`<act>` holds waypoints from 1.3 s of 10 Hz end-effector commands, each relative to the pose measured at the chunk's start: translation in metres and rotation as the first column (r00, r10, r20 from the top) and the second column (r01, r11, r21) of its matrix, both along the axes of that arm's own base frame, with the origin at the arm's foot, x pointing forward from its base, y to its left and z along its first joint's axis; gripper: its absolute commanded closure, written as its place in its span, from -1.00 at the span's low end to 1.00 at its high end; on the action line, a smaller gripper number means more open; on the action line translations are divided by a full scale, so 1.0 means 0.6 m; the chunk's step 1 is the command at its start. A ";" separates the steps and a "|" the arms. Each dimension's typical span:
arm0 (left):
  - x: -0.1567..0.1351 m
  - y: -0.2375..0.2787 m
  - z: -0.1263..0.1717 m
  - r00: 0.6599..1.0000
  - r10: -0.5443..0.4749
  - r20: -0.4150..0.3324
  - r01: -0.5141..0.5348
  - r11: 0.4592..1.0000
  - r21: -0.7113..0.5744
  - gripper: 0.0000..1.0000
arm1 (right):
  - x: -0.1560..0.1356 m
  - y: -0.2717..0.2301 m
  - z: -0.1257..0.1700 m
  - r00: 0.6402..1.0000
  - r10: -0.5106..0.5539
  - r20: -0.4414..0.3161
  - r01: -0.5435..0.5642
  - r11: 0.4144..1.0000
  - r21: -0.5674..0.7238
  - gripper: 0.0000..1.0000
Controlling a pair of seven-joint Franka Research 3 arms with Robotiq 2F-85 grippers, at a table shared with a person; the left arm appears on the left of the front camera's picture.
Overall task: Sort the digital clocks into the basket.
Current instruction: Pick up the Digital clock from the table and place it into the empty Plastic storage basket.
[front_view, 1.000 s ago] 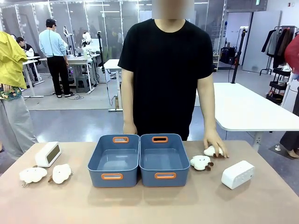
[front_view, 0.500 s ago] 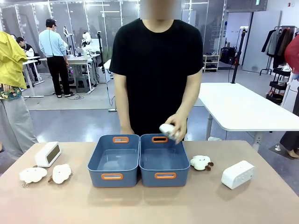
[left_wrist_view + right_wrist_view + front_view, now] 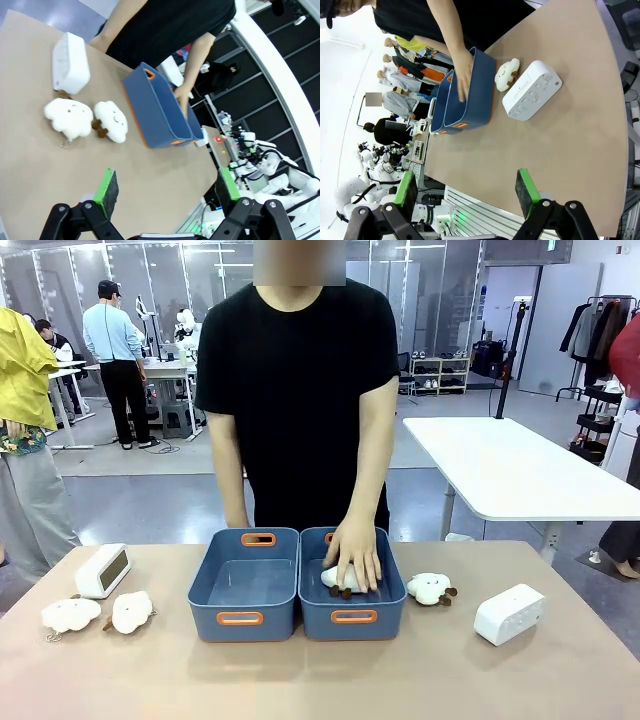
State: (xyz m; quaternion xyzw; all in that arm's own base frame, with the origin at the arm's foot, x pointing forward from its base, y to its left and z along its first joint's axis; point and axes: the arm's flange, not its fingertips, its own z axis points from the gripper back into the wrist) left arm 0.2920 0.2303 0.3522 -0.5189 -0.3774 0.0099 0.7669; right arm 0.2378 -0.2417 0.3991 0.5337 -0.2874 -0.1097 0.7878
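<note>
Looking along our left gripper (image 3: pixel 166 186), we see its green-padded fingers spread wide with nothing between them, above the bare brown table (image 3: pixel 320 680). Our right gripper (image 3: pixel 465 187) hangs the same way over its side of the table, jaws apart and empty.

Nearest us on the left lie two plush sheep (image 3: pixel 70 615) (image 3: pixel 132 611), side by side and close together. Just behind them stands the left digital clock (image 3: pixel 103 570), its pale display angled toward the middle of the table. On the right, well apart from the baskets, the right digital clock (image 3: pixel 509 613) sits on the table with a plain white side toward us. Neither clock is in a basket and neither gripper touches one.

In the middle we see the two blue baskets set side by side, their long walls touching and their orange handle slots facing us and the person. The left basket (image 3: pixel 205 590) holds nothing that we can see. In the right basket (image 3: pixel 352 625) the person's hand (image 3: pixel 355 555) presses down on a third plush sheep (image 3: pixel 332 580). A fourth plush sheep (image 3: pixel 430 588) lies just beside that basket's right wall.

Beyond the far edge stands the person (image 3: pixel 300 390) in a black shirt, with another white table (image 3: pixel 520 470) behind to the right.
</note>
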 end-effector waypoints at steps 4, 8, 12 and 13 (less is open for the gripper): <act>0.131 -0.152 0.150 0.991 0.124 -0.056 -0.068 0.807 0.587 -1.00 | 0.000 0.001 0.003 1.000 0.006 0.010 -0.006 1.000 0.001 -1.00; 0.267 -0.278 0.175 0.993 0.107 -0.057 -0.014 0.566 0.824 -1.00 | 0.000 0.001 0.003 1.000 0.006 0.010 -0.006 1.000 0.001 -1.00; 0.383 -0.337 0.136 0.969 0.215 -0.118 0.031 0.371 0.928 -1.00 | 0.000 0.001 0.003 1.000 0.006 0.010 -0.006 1.000 0.001 -1.00; 0.405 -0.341 0.118 0.953 0.244 -0.179 0.060 0.426 0.903 -1.00 | 0.000 0.001 0.003 1.000 0.006 0.010 -0.006 1.000 0.001 -1.00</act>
